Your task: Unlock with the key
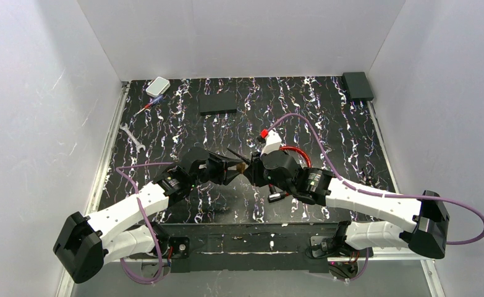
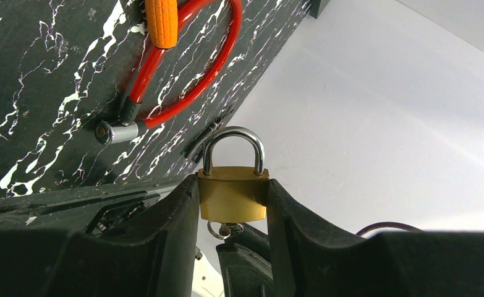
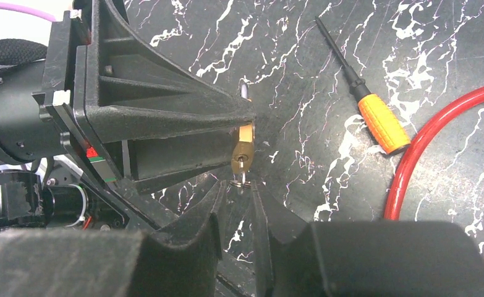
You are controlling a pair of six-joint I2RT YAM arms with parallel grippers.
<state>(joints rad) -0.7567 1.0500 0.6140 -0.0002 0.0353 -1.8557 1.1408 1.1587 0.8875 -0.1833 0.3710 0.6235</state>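
A small brass padlock [image 2: 233, 192] with a steel shackle is clamped between my left gripper's [image 2: 233, 184] fingers, held above the black marbled mat. It also shows in the right wrist view [image 3: 242, 151]. A small silver key [image 2: 229, 231] with a ring sits in the keyhole on the lock's underside. My right gripper [image 3: 239, 185] meets the lock head-on, its fingertips closed narrowly on the key [image 3: 243, 179]. In the top view the left gripper [image 1: 236, 168] and right gripper [image 1: 253, 168] touch tips at mid-table. An orange-handled tool with a black rod [image 3: 381, 122] lies loose on the mat; it is a screwdriver.
A red cable lock [image 3: 412, 154] lies by the right gripper, also seen in the top view [image 1: 295, 151]. A silver wrench [image 1: 131, 137] lies at the left. A white box [image 1: 157, 86], a flat black box [image 1: 217, 103] and a corner block [image 1: 357, 85] are at the back.
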